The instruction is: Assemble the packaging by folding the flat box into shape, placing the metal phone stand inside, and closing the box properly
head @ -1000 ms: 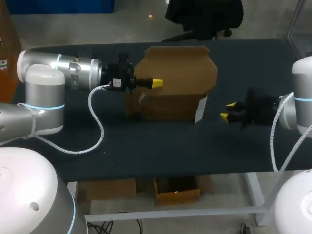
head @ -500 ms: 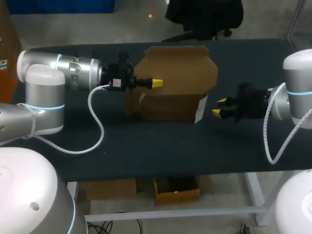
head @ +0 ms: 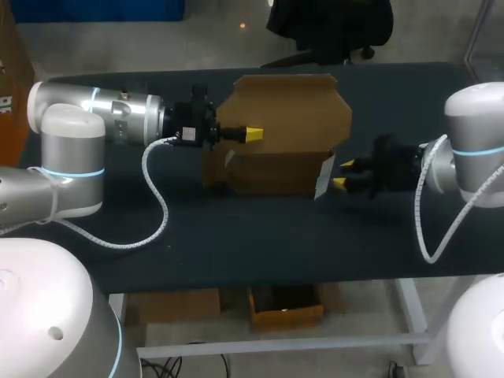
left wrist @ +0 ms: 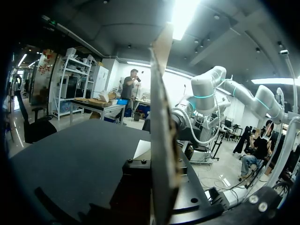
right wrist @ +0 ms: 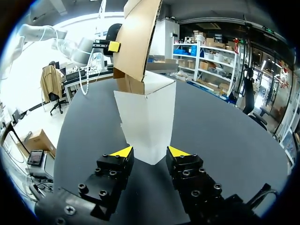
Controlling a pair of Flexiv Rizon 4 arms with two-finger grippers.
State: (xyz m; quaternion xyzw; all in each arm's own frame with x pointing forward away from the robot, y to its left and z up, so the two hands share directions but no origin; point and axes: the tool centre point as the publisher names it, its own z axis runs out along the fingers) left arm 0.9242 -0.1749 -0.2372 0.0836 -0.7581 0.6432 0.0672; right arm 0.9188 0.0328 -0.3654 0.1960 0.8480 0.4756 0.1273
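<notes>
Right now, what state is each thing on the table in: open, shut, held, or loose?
box: folded into shape, top open.
lid flap: standing upright, held.
white end flap: swung out, not tucked in.
left gripper: fingers shut on the lid flap.
right gripper: fingers open, empty, right by the white end flap.
</notes>
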